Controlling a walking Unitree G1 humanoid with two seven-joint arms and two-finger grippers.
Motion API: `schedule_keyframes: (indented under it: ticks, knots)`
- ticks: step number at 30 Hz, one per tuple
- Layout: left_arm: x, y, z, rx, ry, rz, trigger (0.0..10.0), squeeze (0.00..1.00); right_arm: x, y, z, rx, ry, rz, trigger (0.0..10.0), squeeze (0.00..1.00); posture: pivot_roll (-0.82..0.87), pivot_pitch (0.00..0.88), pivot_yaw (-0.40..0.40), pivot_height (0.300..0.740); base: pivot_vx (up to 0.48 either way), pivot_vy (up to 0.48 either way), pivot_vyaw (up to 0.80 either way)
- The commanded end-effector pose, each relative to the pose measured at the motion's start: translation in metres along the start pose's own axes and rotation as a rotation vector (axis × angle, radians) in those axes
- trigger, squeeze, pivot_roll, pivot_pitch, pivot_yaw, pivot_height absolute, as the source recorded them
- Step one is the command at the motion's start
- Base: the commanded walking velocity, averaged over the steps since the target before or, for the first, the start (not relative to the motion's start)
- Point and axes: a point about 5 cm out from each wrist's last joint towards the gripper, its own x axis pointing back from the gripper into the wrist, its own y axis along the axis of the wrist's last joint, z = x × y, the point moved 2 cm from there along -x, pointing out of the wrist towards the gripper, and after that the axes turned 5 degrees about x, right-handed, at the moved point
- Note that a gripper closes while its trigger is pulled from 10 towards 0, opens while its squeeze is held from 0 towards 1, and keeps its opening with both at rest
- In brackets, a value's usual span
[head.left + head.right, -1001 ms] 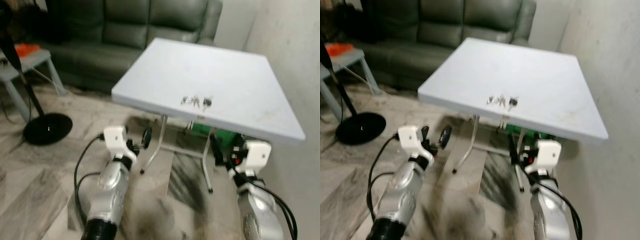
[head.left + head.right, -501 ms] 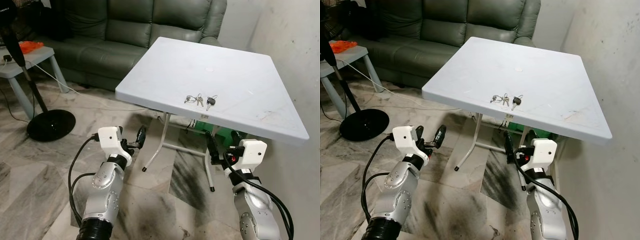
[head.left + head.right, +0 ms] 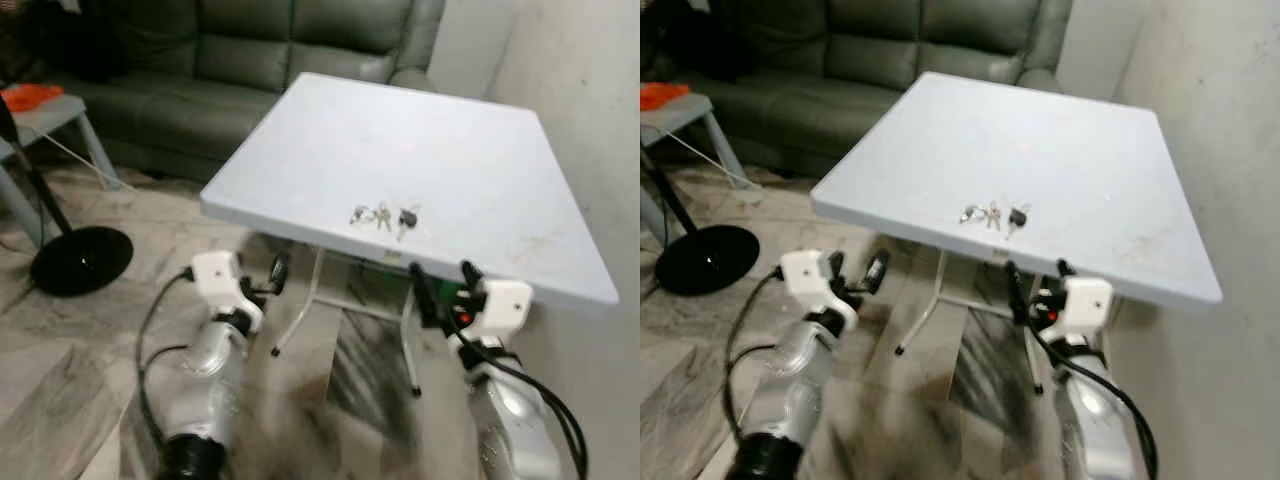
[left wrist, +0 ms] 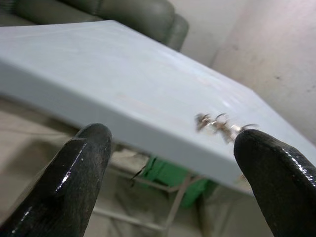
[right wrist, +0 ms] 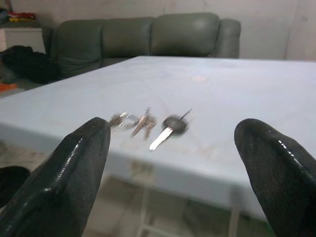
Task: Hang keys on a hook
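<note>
You are at the very start: the keys (image 3: 384, 215) lie untouched on the pale desk (image 3: 480, 150), a little right of the frame's middle in the head view and close to the desk's near edge, and no hook is visible yet, so finding one is part of what remains. The right gripper (image 3: 440, 285) hangs just short of that near edge, to the lower right of the keys in the frame; its fingers (image 5: 54, 187) stand wide apart with nothing between them, and the wrist view looks across the desk top at the keys (image 5: 148, 123) head-on. The left gripper (image 3: 272, 276) sits below and a little right of the desk's near left corner in the frame, over the floor; its fingers (image 4: 59, 182) are also spread wide and empty, with the keys (image 4: 222, 123) seen beyond the desk rim. Everything is left, in my judgement: move a gripper forward over the rim, pinch the keys, lift, then carry them to a hook. Mind the edge, since the right gripper must stay clear of it while reaching in. The bare wall (image 3: 590, 120) crowds the right side of the frame, while the left offers open floor as far as the fan base (image 3: 80, 258) and the sofa (image 3: 250, 50) in the upper left.
</note>
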Motion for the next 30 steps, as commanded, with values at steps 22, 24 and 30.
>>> schedule_keyframes:
  ticks: [22,24,30]
  knots:
    - [0.0007,0.004,0.0057,-0.042,0.018,-0.002,10.0,0.0,-0.0039,0.0052,0.0071,-0.011,0.012,-0.021,10.0,0.0,-0.01,0.03,-0.079,0.719,0.109,0.0,0.0]
    - [0.0006,0.004,0.0054,-0.043,0.017,-0.003,10.0,0.0,-0.0039,0.005,0.0072,-0.01,0.012,-0.02,10.0,0.0,-0.01,0.028,-0.079,0.719,0.0,0.0,0.0]
    - [-0.0002,0.0048,0.0039,-0.042,0.013,-0.007,10.0,0.0,-0.0037,0.0049,0.0077,-0.01,0.013,-0.019,10.0,0.0,-0.01,0.024,-0.08,0.719,0.0,0.0,0.0]
